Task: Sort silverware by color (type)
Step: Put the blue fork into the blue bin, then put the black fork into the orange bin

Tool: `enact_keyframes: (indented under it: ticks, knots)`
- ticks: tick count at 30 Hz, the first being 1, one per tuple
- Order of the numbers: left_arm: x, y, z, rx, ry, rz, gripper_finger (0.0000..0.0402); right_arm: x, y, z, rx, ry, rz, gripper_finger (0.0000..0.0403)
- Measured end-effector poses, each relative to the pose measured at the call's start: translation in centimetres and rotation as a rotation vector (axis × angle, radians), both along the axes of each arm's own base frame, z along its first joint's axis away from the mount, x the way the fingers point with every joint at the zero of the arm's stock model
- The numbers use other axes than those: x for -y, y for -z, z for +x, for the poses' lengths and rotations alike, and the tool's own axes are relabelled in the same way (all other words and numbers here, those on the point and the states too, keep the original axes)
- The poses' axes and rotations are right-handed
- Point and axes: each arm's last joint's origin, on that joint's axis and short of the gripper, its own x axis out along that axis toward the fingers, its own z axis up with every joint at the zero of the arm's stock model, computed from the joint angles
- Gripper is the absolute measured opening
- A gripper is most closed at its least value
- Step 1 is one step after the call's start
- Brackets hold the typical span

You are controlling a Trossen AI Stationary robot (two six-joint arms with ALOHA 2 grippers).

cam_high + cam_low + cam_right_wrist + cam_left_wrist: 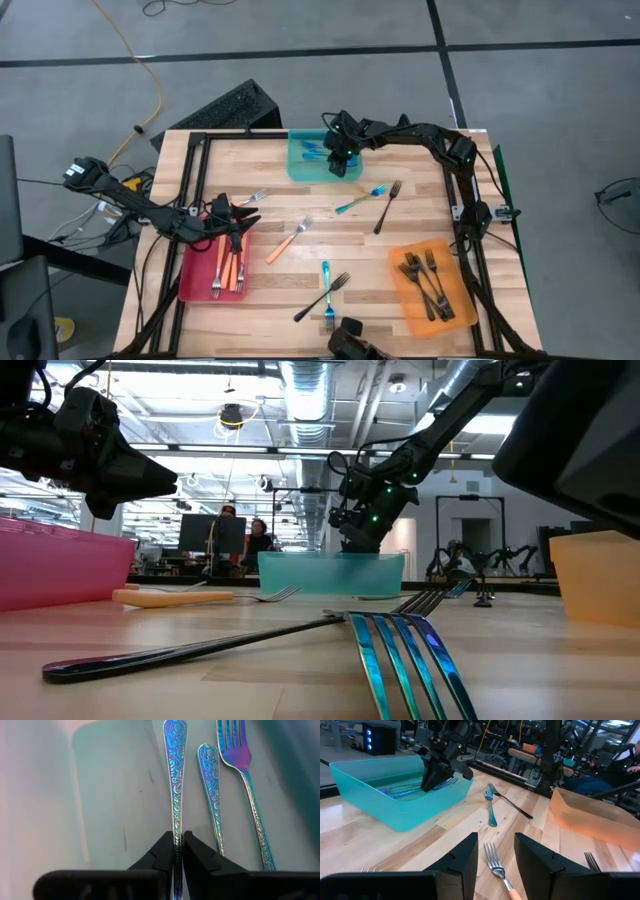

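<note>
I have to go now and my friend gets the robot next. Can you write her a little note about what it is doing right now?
Right gripper is shut on a blue fork, down in the teal tray.
Left gripper is open, over the red tray.
Done: orange-handled forks in the red tray, dark forks in the orange tray.
Left on the table: two orange-handled, two blue, two dark forks.
</note>
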Motion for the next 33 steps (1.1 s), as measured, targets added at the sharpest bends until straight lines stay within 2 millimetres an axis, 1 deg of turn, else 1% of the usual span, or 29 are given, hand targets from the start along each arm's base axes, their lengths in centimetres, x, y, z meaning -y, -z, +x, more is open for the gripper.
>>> enact_keyframes:
  ticks: [8,13,15,17,19,23,27,29,33]
  knots:
    - [0.0,0.0,0.0,0.000,0.000,0.000,0.0112,0.0,0.0,0.0,-0.002,-0.007,-0.005,0.0112]
    - [0.0,0.0,0.0,0.000,-0.001,0.000,0.0112,-0.2,0.0,0.2,0.002,-0.021,-0.013,0.0122]
    - [0.0,0.0,0.0,0.000,-0.001,0.000,0.0112,-0.3,-0.8,0.2,0.002,-0.023,-0.013,0.0123]
    - [0.0,0.0,0.0,0.000,-0.002,0.001,0.0112,-0.1,-2.4,0.4,0.027,-0.017,-0.023,0.0123]
    - [0.0,0.0,0.0,0.000,-0.003,0.001,0.0112,0.1,-4.4,0.6,0.058,-0.009,-0.036,0.0123]
    - [0.0,0.0,0.0,0.008,-0.002,-0.017,0.0112,0.1,-7.9,0.8,0.059,-0.011,-0.037,0.0123]
    - [0.0,0.0,0.0,0.018,-0.003,-0.040,0.0112,-0.8,-12.1,0.7,0.062,-0.028,-0.037,0.0123]
    - [0.0,0.0,0.0,0.021,-0.004,-0.046,0.0112,-1.2,-14.0,0.3,0.038,-0.046,-0.031,0.0123]
    - [0.0,0.0,0.0,0.024,-0.005,-0.053,0.0112,-2.3,-17.0,-0.9,-0.016,-0.057,-0.006,0.0123]
